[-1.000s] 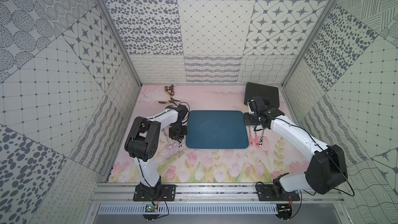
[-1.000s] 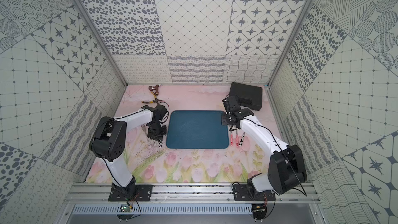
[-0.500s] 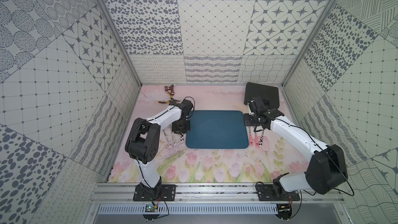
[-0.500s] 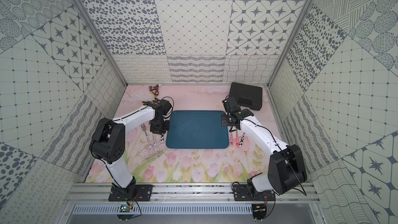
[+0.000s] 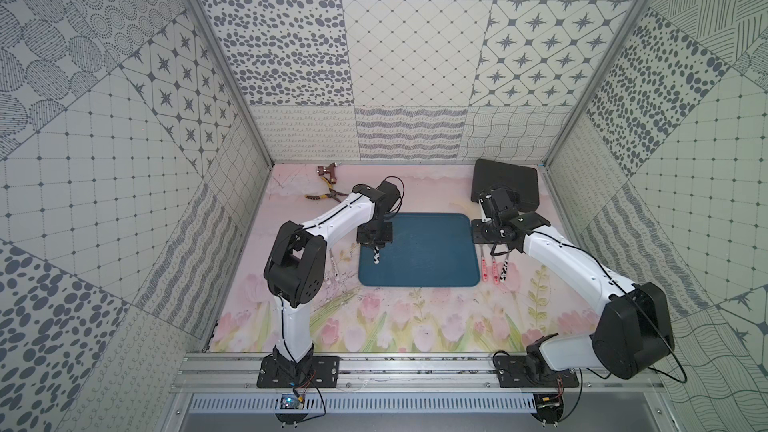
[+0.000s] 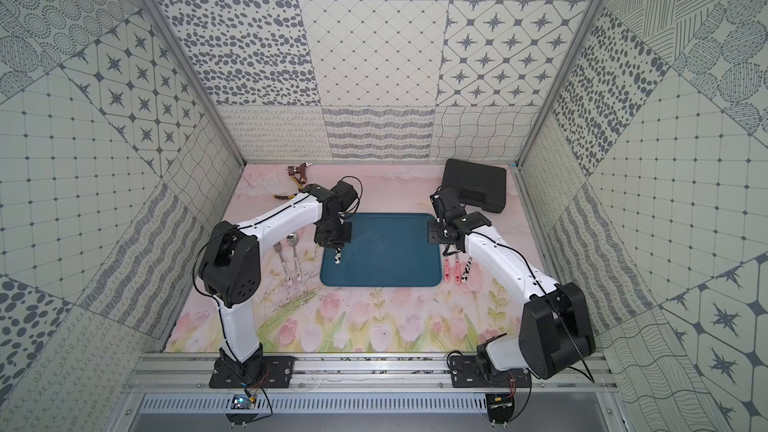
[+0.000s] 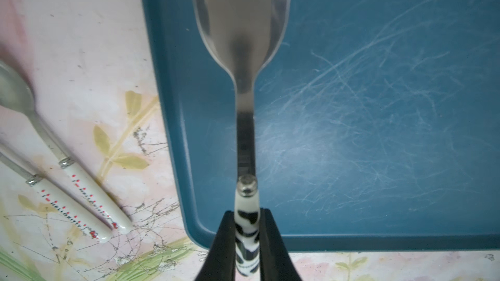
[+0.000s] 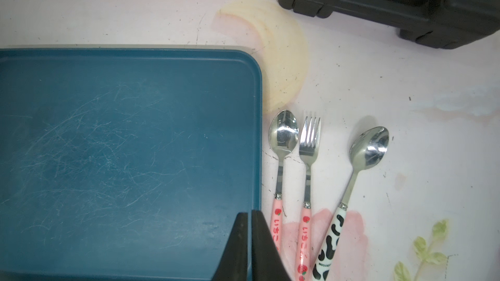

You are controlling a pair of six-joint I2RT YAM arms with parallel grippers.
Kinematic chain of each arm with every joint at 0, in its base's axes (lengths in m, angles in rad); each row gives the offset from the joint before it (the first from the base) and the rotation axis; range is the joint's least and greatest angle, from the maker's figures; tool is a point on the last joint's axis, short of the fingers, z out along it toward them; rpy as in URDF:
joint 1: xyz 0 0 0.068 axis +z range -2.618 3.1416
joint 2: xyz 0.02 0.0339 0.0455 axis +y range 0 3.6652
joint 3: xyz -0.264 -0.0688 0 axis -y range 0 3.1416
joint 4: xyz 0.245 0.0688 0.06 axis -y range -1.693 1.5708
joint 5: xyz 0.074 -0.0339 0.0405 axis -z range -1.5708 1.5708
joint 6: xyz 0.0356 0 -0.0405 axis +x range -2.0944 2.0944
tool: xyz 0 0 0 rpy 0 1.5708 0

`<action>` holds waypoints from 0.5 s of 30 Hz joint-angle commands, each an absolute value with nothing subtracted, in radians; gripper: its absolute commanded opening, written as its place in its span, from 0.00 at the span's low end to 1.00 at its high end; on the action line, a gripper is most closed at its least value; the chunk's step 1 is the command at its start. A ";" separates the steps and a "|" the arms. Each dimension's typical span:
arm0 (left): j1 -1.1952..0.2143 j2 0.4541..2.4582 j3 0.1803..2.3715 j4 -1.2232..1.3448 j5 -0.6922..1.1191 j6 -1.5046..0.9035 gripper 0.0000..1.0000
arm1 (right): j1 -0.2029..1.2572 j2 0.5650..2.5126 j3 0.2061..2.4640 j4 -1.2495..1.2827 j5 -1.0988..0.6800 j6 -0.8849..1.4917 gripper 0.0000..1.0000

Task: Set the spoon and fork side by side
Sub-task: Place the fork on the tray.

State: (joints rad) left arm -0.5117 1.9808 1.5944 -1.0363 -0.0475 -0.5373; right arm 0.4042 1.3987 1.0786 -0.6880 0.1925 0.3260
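Gripping the cow-print fork in the left jaws, closed tight on the upper part of its handle, with the steel neck and tines reaching out ahead of them over the scuffed blue tray. Holding nothing in the right jaws, pressed fully together above the tray's rim. Found just beside those empty jaws, flat on the flowered bench: the matching cow-print spoon, plus a strawberry fork and strawberry spoon lying parallel. Off to the side of the left jaws, a white-handled spoon and fork. Expect a light, rigid piece: slick polished metal, and a rounded glossy handle, ceramic or plastic, hard to tell which. Probably prone to pivot when pinched far back, so better taken like this, near the metal collar. Possibly brittle in the handle, so set down gently alongside the cow-print spoon.
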 commanded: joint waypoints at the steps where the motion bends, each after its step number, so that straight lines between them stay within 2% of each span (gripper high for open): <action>1: -0.530 2.038 1.603 -1.103 -0.035 -0.585 0.00 | 0.405 1.360 1.066 -0.656 0.212 0.327 0.09; 15: -0.526 2.049 1.510 -1.058 -0.036 -0.575 0.00 | 0.404 1.358 1.057 -0.657 0.225 0.325 0.09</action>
